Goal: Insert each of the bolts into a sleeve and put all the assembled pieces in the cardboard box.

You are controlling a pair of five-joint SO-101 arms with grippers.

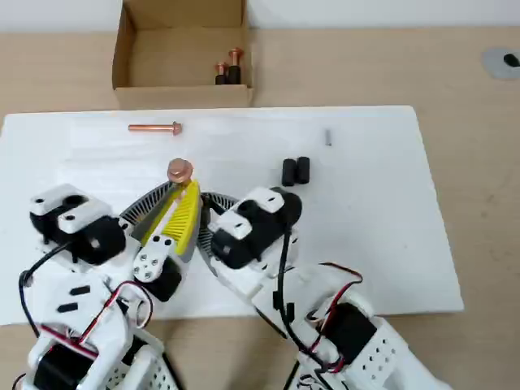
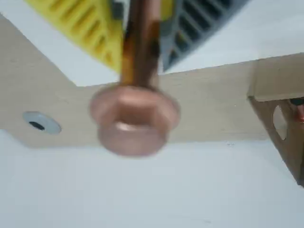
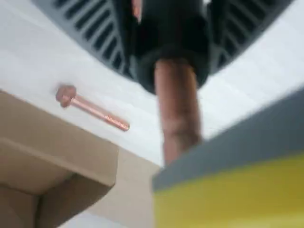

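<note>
Left claw (image 1: pixel 187 193): yellow finger and grey finger pressed on the shaft of the held bolt (image 1: pixel 179 171), over the white sheet (image 1: pixel 382 252). The bolt head stands clear of the fingertips, toward 12 o'clock in the high view.

Loose bolt (image 1: pixel 154 127): copper, lying flat on the sheet at 11 o'clock from the held bolt, head toward 3 o'clock, well apart from both claws.

Cardboard box (image 1: pixel 123 50): open, on the tabletop (image 1: pixel 479 179) at the sheet's 12 o'clock edge. Two assembled pieces (image 1: pixel 227 71) stand upright in its 5 o'clock corner, close together.

Right claw (image 3: pixel 171 28): grey fingers clamped on a black sleeve (image 3: pixel 173 45), just at 4 o'clock of the left claw. The held bolt's shaft runs out of the sleeve's mouth to the left claw's finger.

Spare sleeves (image 1: pixel 296 171): two, black, side by side on the sheet at 3 o'clock from the held bolt, touching each other.

Grey cap (image 1: pixel 500 61): set in the tabletop near its 2 o'clock corner.
</note>
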